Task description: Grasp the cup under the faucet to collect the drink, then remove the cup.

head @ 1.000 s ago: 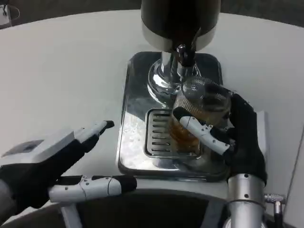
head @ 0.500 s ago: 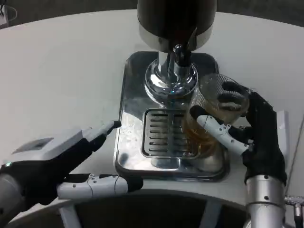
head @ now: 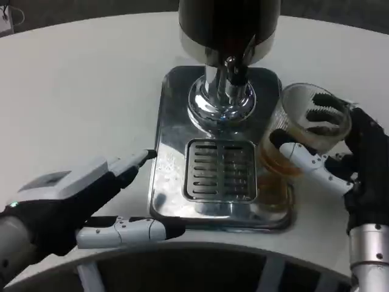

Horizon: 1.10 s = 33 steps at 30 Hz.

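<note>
Right robot hand holding the cup of amber drink.
Cup right of the faucet; left robot hand spread wide, empty.

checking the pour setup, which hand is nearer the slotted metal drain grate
Right. The right hand, holding the clear plastic cup of amber drink, sits just past the slotted metal drain grate's right edge; the left hand rests open farther off to its left.

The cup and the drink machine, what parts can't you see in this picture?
- Cup, head view: part of its side is covered by the right hand holding it; the drink level is blurred.
- Dispenser: its top is cut off by the upper edge.
- Faucet: its opening faces down, out of sight.
- Left hand: its palm is turned away.
</note>
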Each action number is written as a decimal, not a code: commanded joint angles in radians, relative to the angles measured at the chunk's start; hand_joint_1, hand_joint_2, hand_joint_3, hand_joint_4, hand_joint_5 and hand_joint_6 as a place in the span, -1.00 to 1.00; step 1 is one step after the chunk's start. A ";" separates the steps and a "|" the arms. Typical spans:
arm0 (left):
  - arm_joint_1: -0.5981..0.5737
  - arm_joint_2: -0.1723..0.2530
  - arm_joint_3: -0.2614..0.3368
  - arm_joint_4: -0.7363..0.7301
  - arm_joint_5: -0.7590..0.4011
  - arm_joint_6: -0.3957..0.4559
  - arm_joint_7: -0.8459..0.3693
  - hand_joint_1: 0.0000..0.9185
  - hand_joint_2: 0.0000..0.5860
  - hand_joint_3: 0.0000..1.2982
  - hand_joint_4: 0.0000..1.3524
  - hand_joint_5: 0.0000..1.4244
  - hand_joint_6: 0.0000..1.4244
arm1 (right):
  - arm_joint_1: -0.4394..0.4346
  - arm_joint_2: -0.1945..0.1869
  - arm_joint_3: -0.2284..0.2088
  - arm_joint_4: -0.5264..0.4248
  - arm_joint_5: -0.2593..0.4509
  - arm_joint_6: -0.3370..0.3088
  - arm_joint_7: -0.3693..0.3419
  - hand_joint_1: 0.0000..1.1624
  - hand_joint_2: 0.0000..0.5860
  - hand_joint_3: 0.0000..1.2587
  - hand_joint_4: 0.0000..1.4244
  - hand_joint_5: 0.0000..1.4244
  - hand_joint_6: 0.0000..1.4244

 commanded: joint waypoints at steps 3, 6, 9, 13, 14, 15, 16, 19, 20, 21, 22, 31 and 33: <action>-0.013 -0.009 -0.021 0.014 0.016 -0.012 0.013 -1.00 -0.90 -1.00 -1.00 -1.00 -0.90 | 0.069 -0.053 -0.019 -0.122 -0.001 -0.042 0.057 0.66 -0.44 0.61 0.67 0.91 1.00; -0.021 -0.014 -0.027 0.018 0.016 -0.015 0.015 -1.00 -0.90 -1.00 -1.00 -1.00 -0.90 | 0.115 -0.085 -0.033 -0.170 -0.002 -0.037 0.094 0.66 -0.45 0.60 0.67 0.91 1.00; -0.028 -0.016 -0.029 0.021 0.015 -0.020 0.016 -1.00 -0.90 -1.00 -1.00 -1.00 -0.90 | 0.154 -0.106 -0.057 -0.201 0.015 -0.039 0.122 0.66 -0.45 0.60 0.67 0.91 1.00; -0.029 -0.020 -0.031 0.014 0.014 -0.027 0.018 -1.00 -0.90 -1.00 -1.00 -1.00 -0.90 | 0.221 -0.129 -0.096 -0.279 0.056 -0.042 0.168 0.67 -0.45 0.60 0.67 0.91 1.00; -0.028 -0.020 -0.031 0.012 0.014 -0.029 0.018 -1.00 -0.90 -1.00 -1.00 -1.00 -0.90 | 0.239 -0.136 -0.103 -0.302 0.066 -0.042 0.183 0.67 -0.45 0.60 0.68 0.91 1.00; -0.026 -0.022 -0.030 0.005 0.013 -0.031 0.018 -1.00 -0.90 -1.00 -1.00 -1.00 -0.90 | 0.264 -0.142 -0.112 -0.334 0.083 -0.038 0.203 0.67 -0.45 0.60 0.68 0.91 1.00; -0.022 -0.022 -0.029 -0.002 0.012 -0.033 0.018 -1.00 -0.90 -1.00 -1.00 -1.00 -0.90 | 0.279 -0.145 -0.118 -0.354 0.093 -0.033 0.216 0.67 -0.46 0.60 0.68 0.91 0.99; -0.010 -0.025 -0.022 -0.020 0.010 -0.037 0.016 -1.00 -0.90 -1.00 -1.00 -1.00 -0.90 | 0.330 -0.158 -0.138 -0.414 0.118 -0.027 0.255 0.68 -0.47 0.60 0.68 0.90 1.00; -0.006 -0.025 -0.020 -0.025 0.009 -0.038 0.016 -1.00 -0.90 -1.00 -1.00 -1.00 -0.90 | 0.342 -0.160 -0.143 -0.428 0.125 -0.023 0.265 0.68 -0.47 0.60 0.68 0.90 1.00; 0.003 -0.027 -0.014 -0.036 0.007 -0.041 0.016 -1.00 -0.90 -1.00 -1.00 -1.00 -0.90 | 0.362 -0.166 -0.150 -0.446 0.134 -0.024 0.279 0.68 -0.48 0.60 0.68 0.90 1.00; 0.012 -0.029 -0.009 -0.047 0.005 -0.043 0.016 -1.00 -0.90 -1.00 -1.00 -1.00 -0.90 | 0.381 -0.170 -0.157 -0.462 0.145 -0.026 0.292 0.68 -0.48 0.60 0.68 0.90 1.00; 0.079 -0.043 0.004 -0.123 -0.005 -0.051 0.005 -1.00 -0.90 -1.00 -1.00 -1.00 -0.91 | 0.508 -0.185 -0.193 -0.557 0.198 -0.048 0.369 0.69 -0.48 0.60 0.67 0.89 1.00; 0.101 -0.046 0.007 -0.151 -0.009 -0.055 0.003 -1.00 -0.90 -1.00 -1.00 -1.00 -0.91 | 0.531 -0.188 -0.197 -0.572 0.204 -0.056 0.383 0.69 -0.48 0.60 0.67 0.89 1.00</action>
